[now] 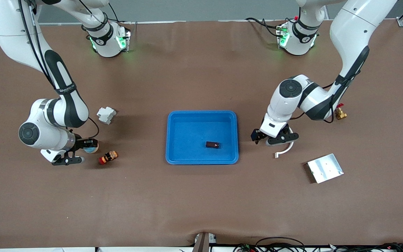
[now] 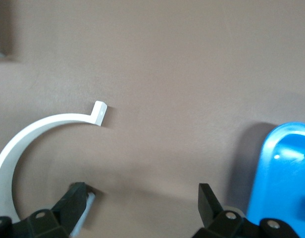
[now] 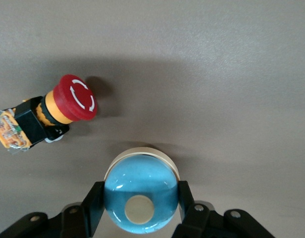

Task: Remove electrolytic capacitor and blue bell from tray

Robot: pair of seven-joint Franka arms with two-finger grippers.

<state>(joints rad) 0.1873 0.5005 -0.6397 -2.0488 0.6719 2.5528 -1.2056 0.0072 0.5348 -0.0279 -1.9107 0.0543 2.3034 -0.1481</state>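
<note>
We see the right gripper (image 3: pixel 140 208) low at the right arm's end of the tabletop (image 1: pixel 201 203), its jaws clamped on the blue domed bell (image 3: pixel 140 191) from both sides. Just beside the bell lies a red emergency-stop button (image 3: pixel 49 113) on its side, and a white plastic block (image 1: pixel 106 114) sits a little farther from the front camera. The left gripper (image 2: pixel 142 203) hangs low over bare tabletop between the blue tray (image 1: pixel 202 116) and a white curved strip (image 2: pixel 38 136), its jaws spread wide and holding nothing. The small dark capacitor (image 1: pixel 212 145) lies inside the tray, toward the corner nearest the front camera on the left arm's side. A metal plate (image 1: pixel 325 168) and a small brass fitting (image 1: pixel 340 113) lie toward the left arm's end.
</note>
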